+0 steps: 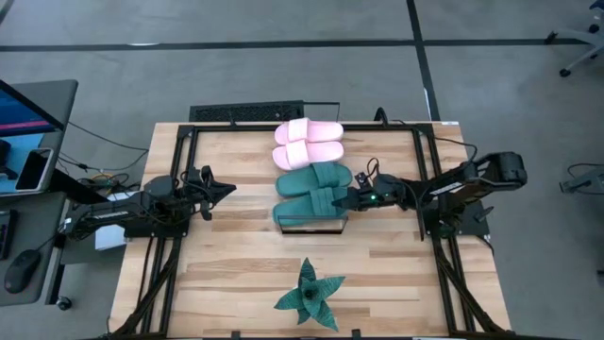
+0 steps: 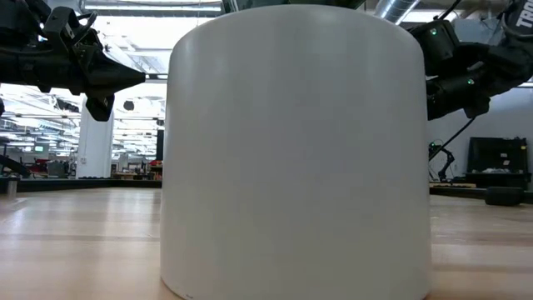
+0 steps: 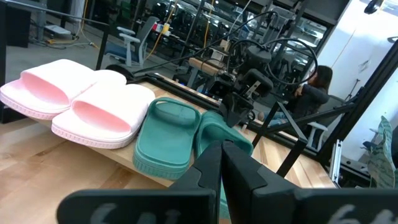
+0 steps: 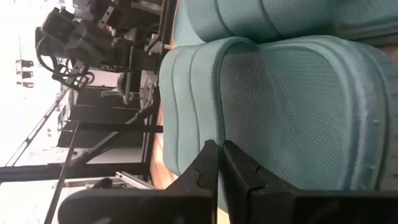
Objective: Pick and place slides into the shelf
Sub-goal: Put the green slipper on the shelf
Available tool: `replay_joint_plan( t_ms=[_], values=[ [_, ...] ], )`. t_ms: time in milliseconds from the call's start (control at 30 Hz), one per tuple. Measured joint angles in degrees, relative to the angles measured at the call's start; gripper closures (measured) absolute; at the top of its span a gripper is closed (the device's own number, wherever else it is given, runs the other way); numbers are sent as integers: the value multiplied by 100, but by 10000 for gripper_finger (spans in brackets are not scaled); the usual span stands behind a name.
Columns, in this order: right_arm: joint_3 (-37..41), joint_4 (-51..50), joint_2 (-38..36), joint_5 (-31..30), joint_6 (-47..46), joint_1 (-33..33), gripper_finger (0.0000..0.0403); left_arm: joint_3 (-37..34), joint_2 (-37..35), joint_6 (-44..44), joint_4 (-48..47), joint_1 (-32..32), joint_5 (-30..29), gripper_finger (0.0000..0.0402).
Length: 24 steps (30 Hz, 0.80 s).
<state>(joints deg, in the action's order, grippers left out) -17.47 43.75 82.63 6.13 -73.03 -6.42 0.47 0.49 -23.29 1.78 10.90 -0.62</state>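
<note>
While left gripper [image 1: 226, 188] waits apart, right gripper [image 1: 345, 200] touches teal slide [image 1: 311, 204].

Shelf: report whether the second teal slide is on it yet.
On it. In the high view the second teal slide lies on the shelf beside the other three, right end effector at it.

The light wooden table [image 1: 236, 161] carries the slatted shelf [image 1: 311, 223] near its middle. On the shelf, side by side in a row, lie two pink slides [image 1: 308, 142] and two teal slides [image 1: 312, 192]. A spiky green plant [image 1: 309, 295] in a white pot rests on the tabletop, well apart, by the near edge.
</note>
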Motion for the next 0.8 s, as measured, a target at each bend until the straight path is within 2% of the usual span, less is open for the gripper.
replay_joint_plan(
  t_ms=[800],
  values=[
    [4, -4, -2, -74, -4, 4, 402, -2, 0, -2, 2, 0, 0, 401]
  ],
)
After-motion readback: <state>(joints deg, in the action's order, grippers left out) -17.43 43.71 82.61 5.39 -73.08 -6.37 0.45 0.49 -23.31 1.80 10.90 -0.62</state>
